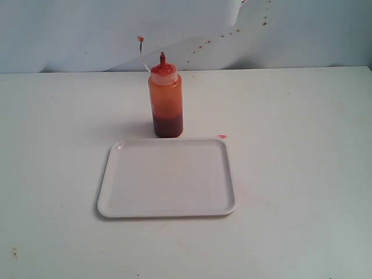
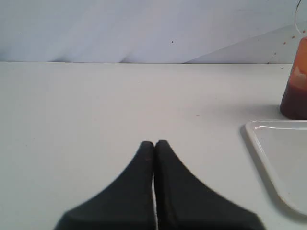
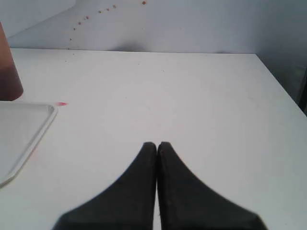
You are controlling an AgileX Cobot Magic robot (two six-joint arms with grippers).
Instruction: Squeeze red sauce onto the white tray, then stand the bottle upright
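Observation:
The bottle [image 1: 165, 103] stands upright on the white table just behind the white tray [image 1: 167, 177]. It is orange-red and translucent, with a pointed red nozzle and a thin tethered cap hanging off to one side. Dark red sauce [image 1: 168, 125] fills its bottom part. The tray's surface looks bare. Neither arm shows in the exterior view. My left gripper [image 2: 154, 143] is shut and empty over bare table, with the bottle [image 2: 295, 86] and tray [image 2: 283, 158] off to one side. My right gripper [image 3: 156, 144] is also shut and empty, well apart from the tray [image 3: 24, 134] and bottle [image 3: 9, 76].
A small red mark [image 1: 222, 136] lies on the table by the tray's far right corner. The grey backdrop [image 1: 87, 35] behind the table carries a line of faint red specks. The table's right edge [image 3: 283, 86] shows in the right wrist view.

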